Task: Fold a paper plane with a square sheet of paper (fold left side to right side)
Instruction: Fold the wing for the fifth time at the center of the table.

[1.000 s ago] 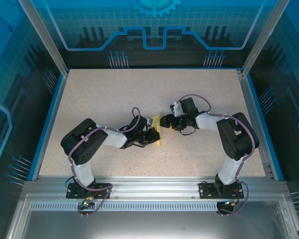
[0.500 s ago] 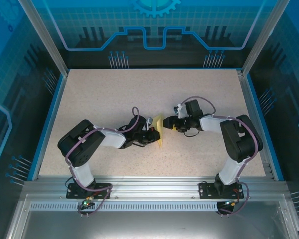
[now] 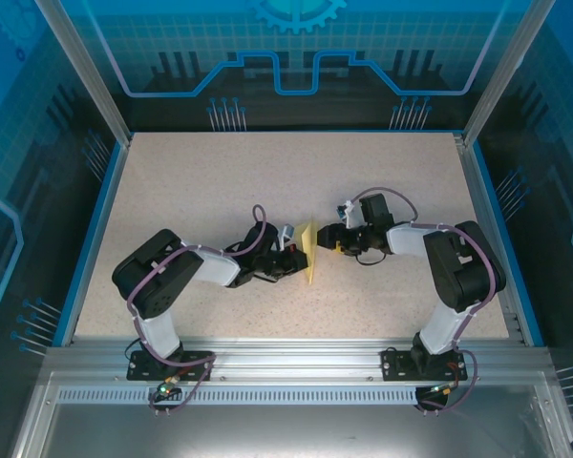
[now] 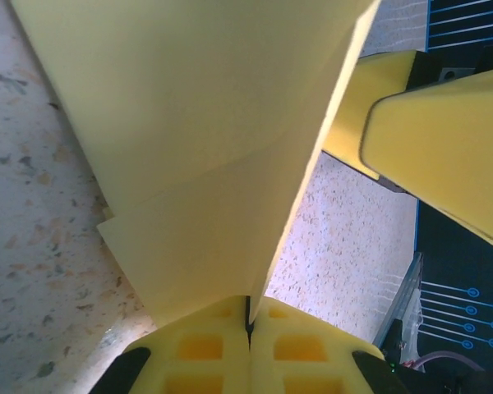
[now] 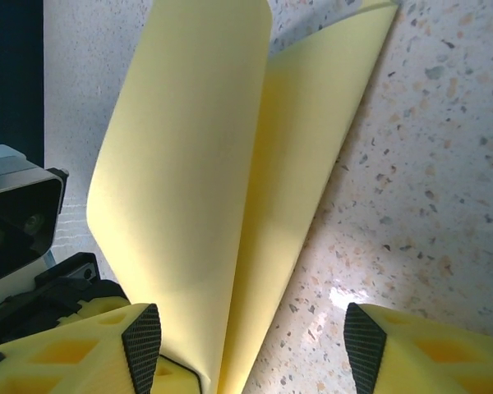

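Paper (image 3: pixel 308 256), folded into 2 leaves, stands on edge at the middle of the table (image 3: pixel 191 191), between my 2 pincers. My left pincer (image 4: pixel 248 308) is clamped tight on its lower edge. My right pincer (image 5: pixel 251 345), just right of it, is spread partway, gripping nothing.

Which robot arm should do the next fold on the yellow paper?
Probably the right. The left gripper is shut on the yellow paper, pinning its edge, so it is busy. The right gripper is open with the raised flap between its fingers, free to press it over.
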{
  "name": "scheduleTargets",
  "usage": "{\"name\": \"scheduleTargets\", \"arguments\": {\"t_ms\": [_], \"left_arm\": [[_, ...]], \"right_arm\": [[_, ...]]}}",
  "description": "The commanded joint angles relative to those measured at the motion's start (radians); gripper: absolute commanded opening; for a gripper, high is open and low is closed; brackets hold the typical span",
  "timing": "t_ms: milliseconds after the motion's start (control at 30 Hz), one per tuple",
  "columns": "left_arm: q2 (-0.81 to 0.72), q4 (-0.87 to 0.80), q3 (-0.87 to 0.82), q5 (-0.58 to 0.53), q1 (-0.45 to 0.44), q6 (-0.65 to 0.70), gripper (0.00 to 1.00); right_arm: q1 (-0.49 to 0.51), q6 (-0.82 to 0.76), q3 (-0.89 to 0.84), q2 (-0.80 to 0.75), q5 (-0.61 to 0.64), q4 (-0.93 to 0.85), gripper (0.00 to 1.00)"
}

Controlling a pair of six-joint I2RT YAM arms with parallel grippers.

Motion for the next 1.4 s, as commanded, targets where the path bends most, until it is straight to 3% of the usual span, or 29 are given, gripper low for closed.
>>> {"name": "scheduleTargets", "arguments": {"t_ms": [0, 167, 633, 1133, 1367], "left_arm": [[0.024, 0.048, -0.024, 0.025, 0.018, -0.027, 0.0], [0.035, 0.067, -0.033, 0.03, 0.026, -0.037, 0.0], [0.033, 0.063, -0.031, 0.03, 0.026, -0.032, 0.0], [0.034, 0.051, -0.025, 0.03, 0.026, -0.027, 0.0], [0.03, 0.036, -0.023, 0.027, 0.029, -0.019, 0.0]], "right_arm": [[0.013, 0.004, 0.002, -0.023, -0.031, 0.035, 0.64], [0.039, 0.017, 0.045, 0.002, -0.031, 0.046, 0.66], [0.09, 0.089, 0.19, 0.113, 0.04, -0.02, 0.89], [0.113, 0.099, 0.277, 0.183, 0.059, -0.093, 0.95], [0.124, 0.079, 0.353, 0.23, 0.116, -0.264, 0.99]]}}
